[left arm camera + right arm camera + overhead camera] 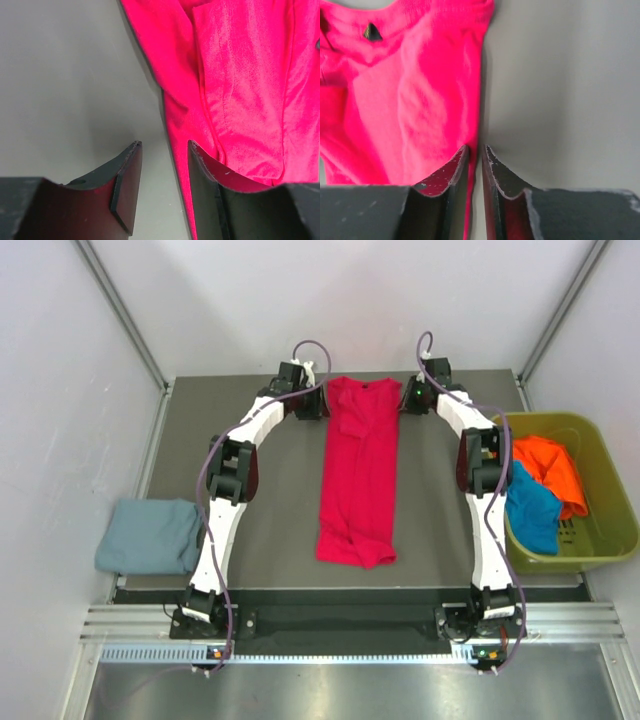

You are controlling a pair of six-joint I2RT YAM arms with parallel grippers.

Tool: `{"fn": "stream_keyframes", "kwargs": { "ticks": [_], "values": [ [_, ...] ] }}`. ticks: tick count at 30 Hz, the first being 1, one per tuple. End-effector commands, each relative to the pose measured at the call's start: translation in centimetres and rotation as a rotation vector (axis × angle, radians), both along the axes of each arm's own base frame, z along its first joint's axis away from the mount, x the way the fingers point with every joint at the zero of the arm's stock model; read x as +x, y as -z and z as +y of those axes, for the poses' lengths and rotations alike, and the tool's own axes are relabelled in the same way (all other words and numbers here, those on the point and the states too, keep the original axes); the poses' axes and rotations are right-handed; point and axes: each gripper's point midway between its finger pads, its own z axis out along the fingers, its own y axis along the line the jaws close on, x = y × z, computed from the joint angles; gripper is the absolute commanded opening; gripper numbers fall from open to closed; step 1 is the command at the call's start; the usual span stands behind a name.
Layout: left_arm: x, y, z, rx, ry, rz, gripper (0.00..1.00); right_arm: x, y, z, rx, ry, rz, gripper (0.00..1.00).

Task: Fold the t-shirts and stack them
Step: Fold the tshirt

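Crimson t-shirt: the soft crimson-red cloth t-shirt [360,470] lies flat in the middle of the dark grey table [270,520], folded into a long narrow strip, collar at the far end.
Left gripper: the left gripper [164,145] is low at the far left edge of the strip, jaws spread, and the cloth's edge runs into the gap beside its right finger.
Right gripper: the right gripper [476,148] is at the far right edge by the collar. Its jaws are drawn to a narrow slit on that edge; whether they pinch it I cannot tell.
Grey-blue t-shirt: the muted grey-blue t-shirt [150,536] sits folded at the near left.
Bin: the olive-green plastic bin [556,419] on the right holds the crumpled orange t-shirt [548,465] and the bright turquoise t-shirt [530,510].
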Motion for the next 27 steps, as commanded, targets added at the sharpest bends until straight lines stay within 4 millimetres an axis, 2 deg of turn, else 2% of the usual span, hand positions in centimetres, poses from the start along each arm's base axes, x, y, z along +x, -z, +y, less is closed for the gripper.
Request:
{"fn": "stream_keyframes", "kwargs": {
  "ticks": [1,5,10,11,12,14,22,23,24,25,26,27],
  "values": [
    [-0.7,2.2,0.0,0.024,0.011,0.037,0.47,2.0,-1.1,-0.1,-0.005,0.01,-0.059,0.17],
    [-0.9,1.4,0.1,0.022,0.012,0.033,0.47,2.7,-0.8,1.0,0.036,-0.012,-0.078,0.18],
    [-1.2,0.8,-0.2,0.039,0.01,0.024,0.47,3.7,-1.0,2.2,0.071,-0.024,-0.11,0.04],
    [-1.4,0.8,-0.3,0.042,0.014,0.028,0.47,3.9,-0.5,2.3,0.072,-0.021,-0.113,0.04],
    [-1.6,0.6,-0.4,0.043,0.017,0.031,0.47,4.6,-1.1,2.2,0.067,-0.012,-0.138,0.02],
    [-2.0,-0.2,-0.8,0.038,0.024,0.026,0.47,5.3,-0.6,2.0,0.061,-0.004,-0.154,0.01],
    [-3.4,-3.1,-1.7,0.06,0.027,0.003,0.47,7.0,-1.7,2.7,0.115,0.018,-0.213,0.02],
    [-3.7,-3.0,-1.6,0.073,0.021,0.011,0.48,7.1,-1.9,2.8,0.113,0.018,-0.219,0.06],
    [-3.9,-3.6,-1.3,0.091,0.009,0.006,0.48,7.0,-2.0,2.6,0.104,0.019,-0.218,0.25],
    [-3.9,-4.3,-1.3,0.098,0.007,-0.011,0.49,7.1,-1.9,2.5,0.096,0.018,-0.222,0.34],
    [-4.2,-4.5,-0.8,0.119,-0.001,-0.006,0.5,7.1,-2.9,2.2,0.092,0.017,-0.235,0.41],
    [-4.1,-5.2,-0.1,0.149,-0.024,-0.021,0.52,6.9,-3.0,1.7,0.086,0.017,-0.232,0.53]
  ]
}}
